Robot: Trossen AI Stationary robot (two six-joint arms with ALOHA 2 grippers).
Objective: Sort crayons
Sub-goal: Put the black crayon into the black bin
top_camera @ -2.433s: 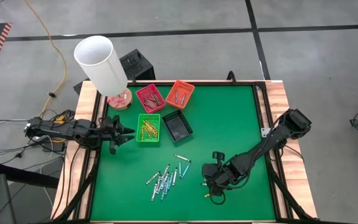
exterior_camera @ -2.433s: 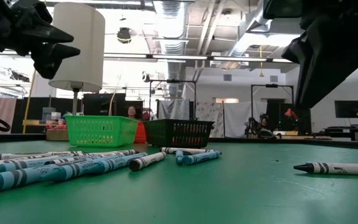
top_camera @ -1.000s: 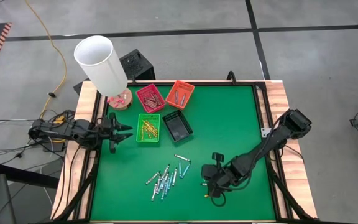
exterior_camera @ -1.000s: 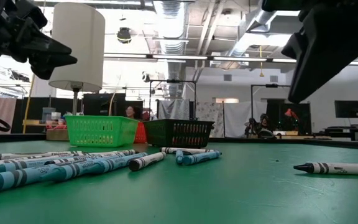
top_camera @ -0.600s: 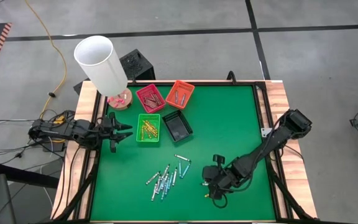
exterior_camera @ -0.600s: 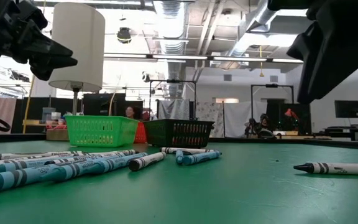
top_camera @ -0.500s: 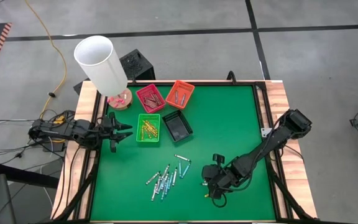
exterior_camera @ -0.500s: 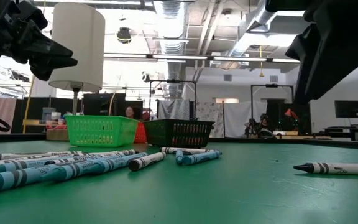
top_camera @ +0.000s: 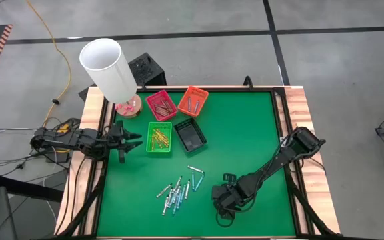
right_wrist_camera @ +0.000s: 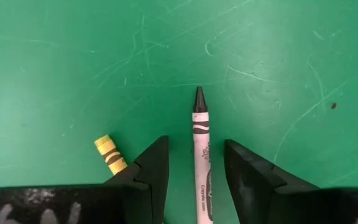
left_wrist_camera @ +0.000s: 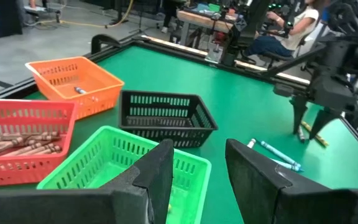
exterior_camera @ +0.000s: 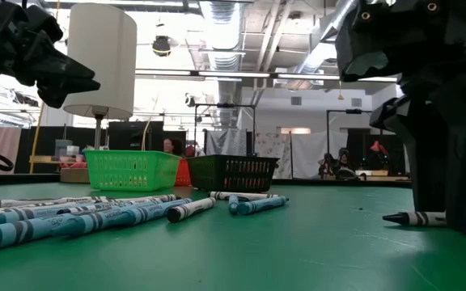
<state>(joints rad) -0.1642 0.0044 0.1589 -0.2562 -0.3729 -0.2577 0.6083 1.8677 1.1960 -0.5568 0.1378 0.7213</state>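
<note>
right wrist view shows the right gripper (right_wrist_camera: 195, 163) spread open, straddling a black-tipped crayon (right_wrist_camera: 200, 158) lengthwise, evidently lined up to pinch it for sorting.

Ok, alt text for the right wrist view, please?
The right tool hangs open, low over green felt, its fingers either side of a black-tipped crayon lying flat, not gripping it. A yellow crayon pokes out beside one finger.
</note>
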